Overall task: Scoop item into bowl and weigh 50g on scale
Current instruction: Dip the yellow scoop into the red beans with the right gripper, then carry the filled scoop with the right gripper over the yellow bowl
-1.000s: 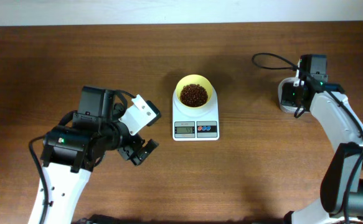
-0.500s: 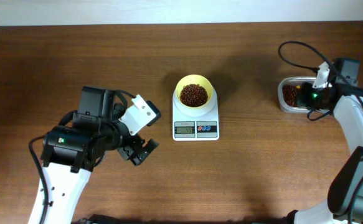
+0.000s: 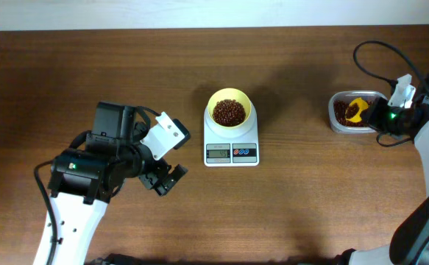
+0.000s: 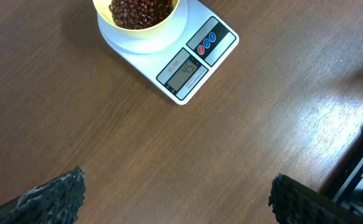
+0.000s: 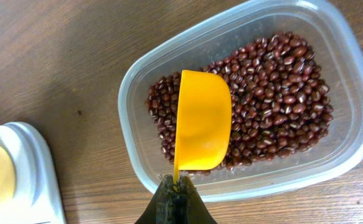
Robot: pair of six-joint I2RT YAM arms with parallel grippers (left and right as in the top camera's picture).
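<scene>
The pale yellow bowl point(image 3: 229, 110) holds red-brown beans point(image 3: 229, 112) and stands on the white scale point(image 3: 231, 143) at the table's middle; the left wrist view shows the bowl point(image 4: 137, 15) and the scale's display point(image 4: 182, 70). My right gripper point(image 3: 382, 118) is shut on the handle of a bright yellow scoop point(image 5: 202, 121), held over more beans point(image 5: 274, 87) in a clear plastic tub point(image 5: 349, 134) at the far right point(image 3: 335, 121). The scoop's bottom faces the camera. My left gripper point(image 3: 162, 177) is open and empty, above the table left of the scale.
Bare brown wood lies around the scale. A black cable point(image 3: 372, 55) loops behind the right arm near the table's back edge. The left arm's body point(image 3: 89, 173) fills the front left.
My right arm has moved up and slightly right, still holding the yellow scoop over the tub. The left arm, bowl and scale have not moved.
</scene>
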